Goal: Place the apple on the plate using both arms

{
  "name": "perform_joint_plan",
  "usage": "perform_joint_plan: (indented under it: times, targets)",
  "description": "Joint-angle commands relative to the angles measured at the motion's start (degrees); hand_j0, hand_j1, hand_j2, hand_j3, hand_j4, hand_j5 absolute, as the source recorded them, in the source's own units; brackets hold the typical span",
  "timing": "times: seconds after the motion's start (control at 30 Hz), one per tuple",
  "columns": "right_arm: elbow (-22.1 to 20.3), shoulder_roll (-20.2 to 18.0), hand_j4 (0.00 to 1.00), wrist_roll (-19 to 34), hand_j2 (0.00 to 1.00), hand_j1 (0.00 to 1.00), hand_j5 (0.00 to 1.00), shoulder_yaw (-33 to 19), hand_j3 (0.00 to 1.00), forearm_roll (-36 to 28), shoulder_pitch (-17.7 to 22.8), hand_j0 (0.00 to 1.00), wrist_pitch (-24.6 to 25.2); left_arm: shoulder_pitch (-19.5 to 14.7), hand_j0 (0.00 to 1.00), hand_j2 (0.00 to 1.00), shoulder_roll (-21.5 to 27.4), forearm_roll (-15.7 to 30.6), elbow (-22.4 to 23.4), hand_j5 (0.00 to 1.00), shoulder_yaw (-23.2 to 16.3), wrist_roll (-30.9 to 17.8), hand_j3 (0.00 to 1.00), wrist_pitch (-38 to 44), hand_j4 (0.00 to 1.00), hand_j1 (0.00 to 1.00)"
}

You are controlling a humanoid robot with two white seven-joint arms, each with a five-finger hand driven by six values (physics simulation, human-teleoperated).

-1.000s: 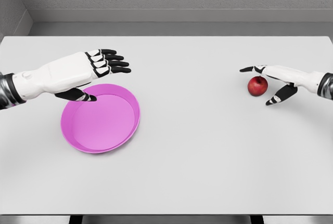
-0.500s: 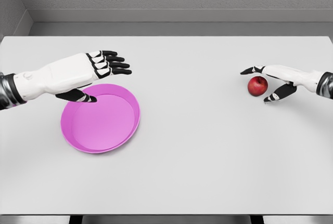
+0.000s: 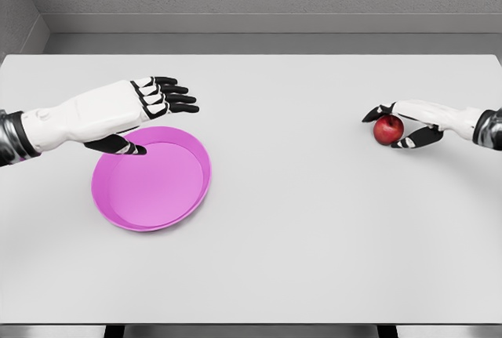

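Apple [image 3: 388,129], small and red, is seen resting on the white tabletop [image 3: 314,228] at the right side, well apart from the pink plate [image 3: 125,212], which lies at the left, nearer the front edge. Over the last second the right hand [image 3: 414,122] has been closed in around the fruit: a second ago its fingers [image 3: 375,113] and thumb were spread wide on either side with the thumb held clear, and now the thumb is drawn up under the near side and the index finger curls over the far top, so that the fruit is pinched between them. Contact seems to be made on both sides, though how firm the hold is cannot be judged; no lift is shown, and the fruit appears to sit on the surface as before. This is taken to mean that the grasp is just being completed and the carry toward the left comes next. The left hand [image 3: 137,107] has not been moved in that time; it hovers above the far rim of the plate, palm turned inward, fingers extended and relaxed, nothing held. Between fruit and plate only bare tabletop is seen, so nothing blocks the path except the left hand itself, which hangs over part of the plate.
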Motion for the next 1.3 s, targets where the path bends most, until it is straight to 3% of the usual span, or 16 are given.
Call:
perform_joint_plan:
  times: [0.0, 0.1, 0.13, 0.27, 0.5, 0.63, 0.7, 0.8, 1.03, 1.1, 1.17, 1.27]
  targets:
    - [0.38, 0.22, 0.67, -0.01, 0.67, 0.67, 0.67, -0.07, 0.67, 0.00, -0.09, 0.67, 0.14, 0.00, 1.00, 1.00, 0.04, 0.39, 0.00, 1.00, 0.04, 0.03, 1.00, 0.00, 1.00, 1.00]
    - [0.38, 0.22, 0.66, -0.01, 0.66, 0.66, 0.66, -0.07, 0.66, 0.00, -0.09, 0.66, 0.14, 0.00, 1.00, 1.00, 0.04, 0.39, 0.00, 1.00, 0.04, 0.03, 1.00, 0.00, 1.00, 1.00]
    - [0.38, 0.22, 0.58, -0.01, 0.58, 0.58, 0.58, -0.07, 0.58, 0.00, -0.09, 0.58, 0.14, 0.00, 1.00, 1.00, 0.04, 0.39, 0.00, 1.00, 0.04, 0.03, 1.00, 0.00, 1.00, 1.00]
    - [0.38, 0.22, 0.54, -0.01, 0.54, 0.54, 0.54, -0.16, 0.54, 0.00, 0.00, 0.54, 0.14, 0.00, 1.00, 1.00, 0.04, 0.39, 0.00, 1.00, 0.04, 0.03, 1.00, 0.00, 1.00, 1.00]
    - [0.29, 0.75, 0.34, -0.01, 0.34, 0.34, 0.34, -0.42, 0.34, -0.09, 0.00, 0.34, 0.14, 0.09, 1.00, 1.00, 0.04, 0.39, 0.00, 1.00, 0.04, 0.03, 1.00, 0.00, 1.00, 1.00]
    - [0.12, 1.01, 0.32, -0.01, 0.32, 0.32, 0.32, -0.33, 0.32, -0.18, 0.00, 0.32, 0.14, 0.00, 1.00, 1.00, 0.04, 0.39, -0.09, 1.00, 0.04, 0.03, 1.00, 0.00, 1.00, 1.00]
    - [0.12, 1.01, 0.17, -0.01, 0.17, 0.17, 0.17, -0.42, 0.17, -0.18, 0.00, 0.17, 0.14, 0.09, 1.00, 1.00, 0.04, 0.39, 0.00, 1.00, 0.04, 0.03, 1.00, 0.00, 1.00, 1.00]
    - [-0.67, 0.93, 0.17, -0.01, 0.17, 0.17, 0.17, -0.51, 0.17, -0.53, -0.09, 0.17, 0.14, 0.00, 1.00, 1.00, 0.04, 0.39, 0.00, 1.00, 0.04, 0.03, 1.00, 0.00, 1.00, 1.00]
    - [-16.84, 0.58, 0.27, -0.01, 0.27, 0.27, 0.27, 0.19, 0.27, -0.88, 0.44, 0.27, 0.14, 0.09, 1.00, 1.00, 0.04, 0.39, 0.00, 1.00, 0.04, 0.03, 1.00, 0.00, 1.00, 1.00]
    - [-22.28, 0.66, 0.27, -0.01, 0.27, 0.27, 0.27, 3.44, 0.27, -1.23, 0.44, 0.27, 0.14, 0.00, 1.00, 1.00, 0.04, 0.39, 0.00, 1.00, 0.12, 0.03, 1.00, 0.00, 1.00, 1.00]
    - [-24.23, 1.54, 0.27, -0.01, 0.27, 0.27, 0.27, 6.35, 0.27, -1.23, 0.44, 0.27, 0.14, 0.09, 1.00, 1.00, 0.04, 0.39, 0.00, 1.00, 0.04, 0.03, 1.00, 0.00, 1.00, 1.00]
    - [-23.79, 2.33, 0.30, -0.01, 0.30, 0.30, 0.30, 8.55, 0.30, -1.23, 0.44, 0.30, 0.14, 0.09, 1.00, 1.00, 0.04, 0.39, 0.00, 1.00, 0.04, 0.03, 1.00, 0.00, 1.00, 1.00]
